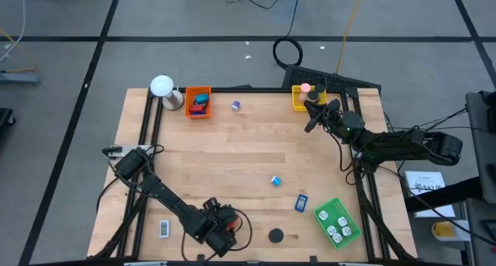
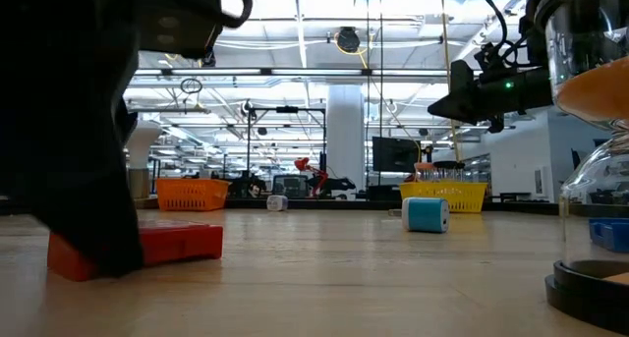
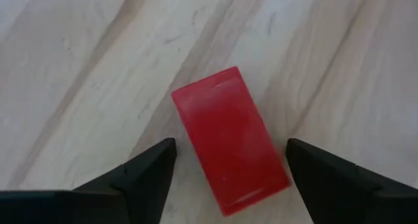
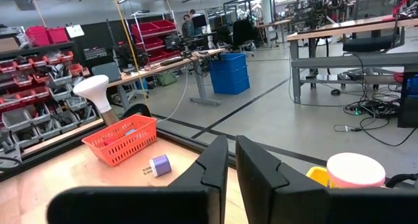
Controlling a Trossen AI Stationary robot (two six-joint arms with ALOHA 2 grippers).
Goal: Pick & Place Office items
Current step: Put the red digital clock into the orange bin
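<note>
Your left gripper (image 3: 225, 175) sits spread wide, straddling the red block (image 3: 230, 139) flat on the table's near edge, ready to pinch; right gripper (image 4: 232, 162) hangs clenched, empty, above the yellow tray (image 1: 301, 100).

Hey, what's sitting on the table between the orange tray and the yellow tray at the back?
One small purple plug adapter lies on the wood between the orange tray and the yellow tray, nearer the orange one; the high view shows it.

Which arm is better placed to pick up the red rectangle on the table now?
Left. The left gripper is open directly over the red rectangle, one finger on each side. The right gripper is shut, far away by the yellow tray.
</note>
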